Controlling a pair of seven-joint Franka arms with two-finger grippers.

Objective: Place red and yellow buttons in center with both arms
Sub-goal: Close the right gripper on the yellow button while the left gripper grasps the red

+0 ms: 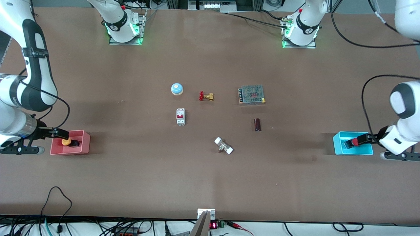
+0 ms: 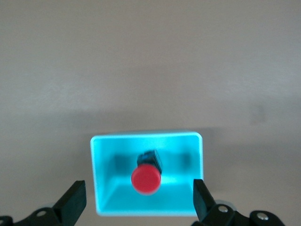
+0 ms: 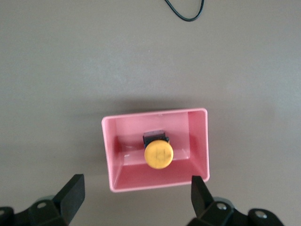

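I have both arms poised at the two ends of the bench, neither holding anything.

Left gripper: over the cyan bin, jaws spread wide, about as wide as the bin in the wrist view, empty. The red button lies inside that bin, cap toward the wrist camera, dark body tipped away.

Right gripper: over the pink bin, jaws equally wide and empty. The yellow button lies in that bin in the same attitude.

Centre of the bench: occupied by a bell, a valve, a breaker, a power supply, a dark cylinder and a white-ended fitting.

Risks as I judge them:
- With the jaws this wide, a straight descent could land a finger on a bin wall rather than inside it, pushing or tipping the bin. They need narrowing or centring first.
- Each button lies tilted on a rounded cap. A grip on the cap alone is likely to slip; the dark body is the safer hold, but it sits low against the bin floor.
- A lift with the button wedged against a wall could drag the light bin up with it.
- Open bench among the central parts is limited. A careless set-down could knock the fitting or cylinder, and both arms converging there risk fouling each other.
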